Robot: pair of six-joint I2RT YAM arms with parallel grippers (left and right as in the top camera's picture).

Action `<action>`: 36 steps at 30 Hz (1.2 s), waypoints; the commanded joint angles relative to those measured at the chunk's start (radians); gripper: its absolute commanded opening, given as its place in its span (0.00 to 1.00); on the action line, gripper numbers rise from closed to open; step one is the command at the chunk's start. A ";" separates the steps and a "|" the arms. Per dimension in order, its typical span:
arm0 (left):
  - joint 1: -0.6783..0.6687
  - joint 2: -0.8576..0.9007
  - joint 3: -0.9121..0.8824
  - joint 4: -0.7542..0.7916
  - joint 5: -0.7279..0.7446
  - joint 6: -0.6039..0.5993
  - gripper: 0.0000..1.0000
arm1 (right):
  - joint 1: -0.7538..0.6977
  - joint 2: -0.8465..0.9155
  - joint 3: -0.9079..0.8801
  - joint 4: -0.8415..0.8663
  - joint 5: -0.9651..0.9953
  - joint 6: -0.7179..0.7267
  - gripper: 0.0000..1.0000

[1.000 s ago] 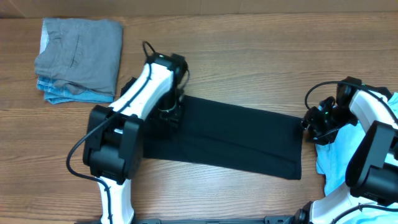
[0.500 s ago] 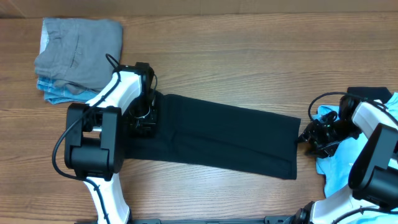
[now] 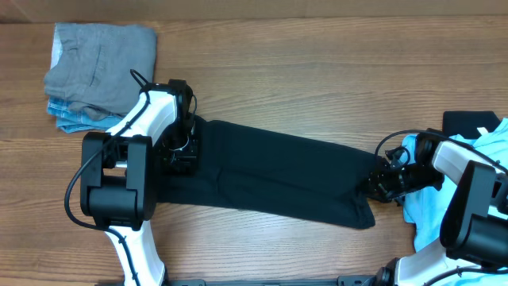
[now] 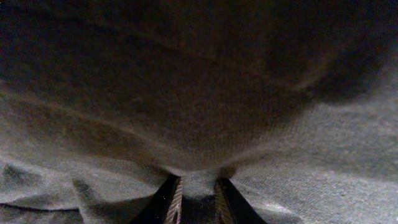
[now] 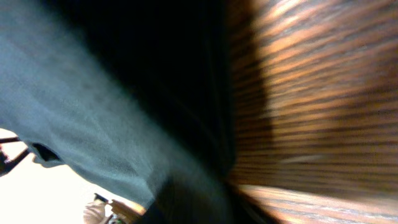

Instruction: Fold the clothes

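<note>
Closest in, my left hand (image 4: 194,199) is part open over the black shirt (image 4: 199,93): the cloth puckers down between the two fingertips and fans out from them, and nothing else fills the left wrist view. My right hand (image 3: 379,184) sits at the opposite short end of the same garment. Its own camera is smeared with blur and shows only dark fabric beside the wood of the desk (image 5: 311,93), so I cannot tell whether its fingers are pressed together on the edge or merely resting against it.

From overhead the shirt lies as a long, narrow band across the middle of the desk, tilted a little, its right end drawn in toward my right hand. I judge the lengthwise folds done and the end-to-end fold to be the step in hand. The next move would call for a sure grip at both ends, then lifting one end and carrying it over the other without letting the layers slide apart.

Beside my right arm, the light blue tee (image 3: 425,210) is crumpled and partly under the arm. A dark piece (image 3: 468,123) past it is cut off by the frame. At the far left corner sits a grey folded pile (image 3: 99,67) with something blue beneath it that I cannot identify
</note>
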 commanded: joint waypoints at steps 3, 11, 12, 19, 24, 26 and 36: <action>0.013 -0.002 -0.025 0.006 -0.022 0.007 0.22 | -0.030 0.019 0.091 -0.060 0.084 0.003 0.04; 0.013 -0.002 0.016 -0.036 -0.023 0.016 0.20 | -0.030 0.019 0.298 -0.225 0.156 0.002 0.05; 0.013 -0.002 0.018 -0.039 -0.026 0.015 0.22 | -0.029 0.019 0.293 -0.223 0.156 0.002 0.23; 0.087 -0.002 0.018 -0.067 -0.142 -0.008 0.28 | -0.053 0.019 0.204 -0.125 0.116 -0.040 0.56; 0.193 -0.002 0.018 -0.064 -0.131 -0.015 0.25 | -0.074 0.019 0.166 -0.063 0.058 -0.055 0.56; 0.205 -0.002 0.018 -0.057 -0.119 -0.014 0.25 | -0.096 0.019 0.166 -0.055 0.025 -0.071 0.56; 0.197 -0.002 0.014 -0.007 0.030 0.061 0.45 | -0.214 0.019 0.170 -0.079 -0.209 -0.214 0.61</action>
